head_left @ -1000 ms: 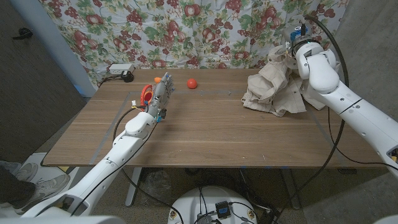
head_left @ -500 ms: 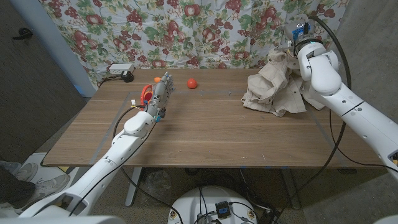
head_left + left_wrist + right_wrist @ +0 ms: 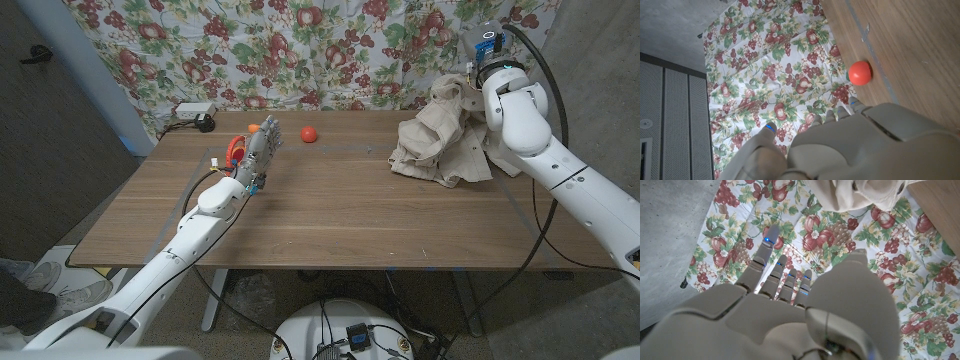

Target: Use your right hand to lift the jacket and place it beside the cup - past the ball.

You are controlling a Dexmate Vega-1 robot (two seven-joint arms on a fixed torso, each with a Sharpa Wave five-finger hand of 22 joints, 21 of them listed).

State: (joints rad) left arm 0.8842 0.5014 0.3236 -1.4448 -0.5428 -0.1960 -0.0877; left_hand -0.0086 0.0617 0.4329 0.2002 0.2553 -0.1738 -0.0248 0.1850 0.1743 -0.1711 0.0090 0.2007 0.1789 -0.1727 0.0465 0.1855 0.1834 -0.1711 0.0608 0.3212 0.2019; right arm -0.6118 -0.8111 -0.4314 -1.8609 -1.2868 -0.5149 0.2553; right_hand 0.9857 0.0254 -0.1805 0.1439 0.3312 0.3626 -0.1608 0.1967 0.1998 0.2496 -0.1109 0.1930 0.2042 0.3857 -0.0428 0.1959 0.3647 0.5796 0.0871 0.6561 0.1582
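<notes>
A crumpled beige jacket lies at the table's far right; its edge is also in the right wrist view. My right hand hangs just above the jacket's far top corner. In the right wrist view this hand has its fingers spread and holds nothing. A red ball sits at the far middle of the table and also shows as the red ball in the left wrist view. An orange cup stands far left. Beside it my left hand points level forward with straight, empty fingers.
A small orange object lies behind the cup. A white power strip sits at the far left edge. A floral curtain hangs close behind the wooden table.
My right wrist has risen a little and drawn back from the jacket's top. The jacket, the ball and the left hand stay where they were.
</notes>
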